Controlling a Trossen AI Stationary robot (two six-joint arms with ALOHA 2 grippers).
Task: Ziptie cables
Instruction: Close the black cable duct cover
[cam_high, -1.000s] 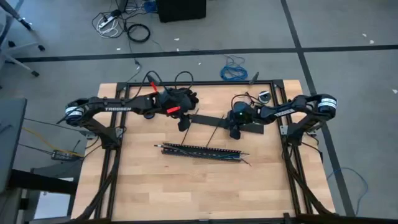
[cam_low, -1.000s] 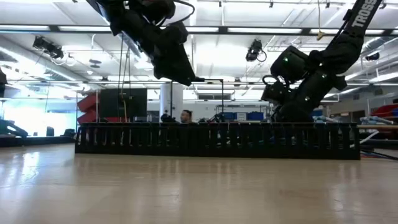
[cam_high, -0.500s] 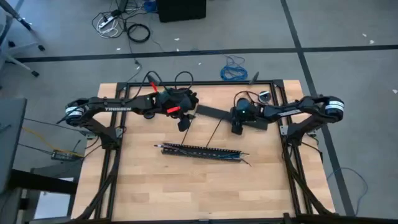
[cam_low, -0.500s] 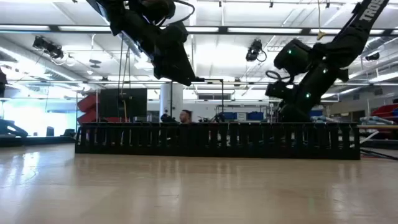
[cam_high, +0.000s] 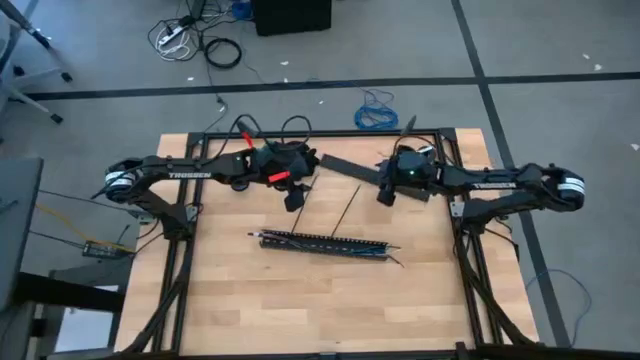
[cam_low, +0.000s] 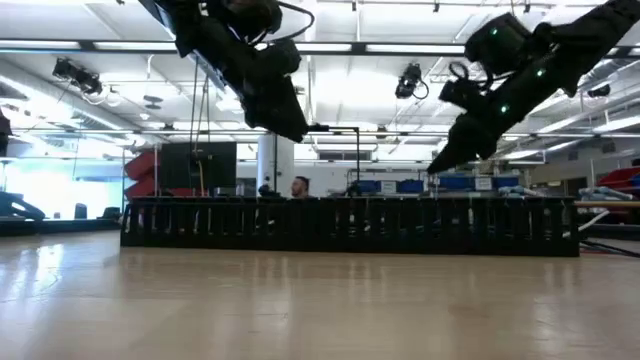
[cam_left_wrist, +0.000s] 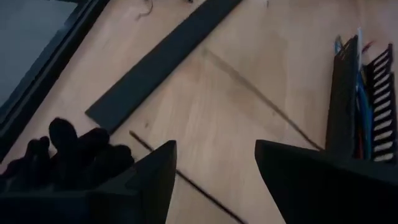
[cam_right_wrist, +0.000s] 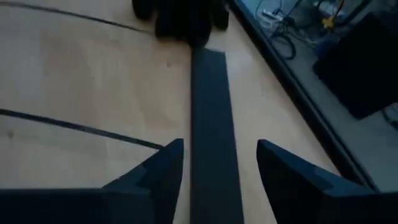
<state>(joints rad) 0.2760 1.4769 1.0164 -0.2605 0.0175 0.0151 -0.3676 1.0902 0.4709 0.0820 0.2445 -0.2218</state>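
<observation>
A: Where are the cables (cam_high: 325, 243)?
B: In the comb tray (cam_high: 300, 238), lying sideways, just ahead of my left claw (cam_high: 295, 201). Its fingers are apart.
A: The right claw (cam_high: 385, 197)?
B: Apart too, farther off.

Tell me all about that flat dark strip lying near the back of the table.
The flat strip is a long, thin, matte dark-grey bar with squared ends, plastic by the look of it. It lies slanted on the wooden table between the two arms. In the right wrist view, it runs forward between the right gripper's open jaws.
</observation>
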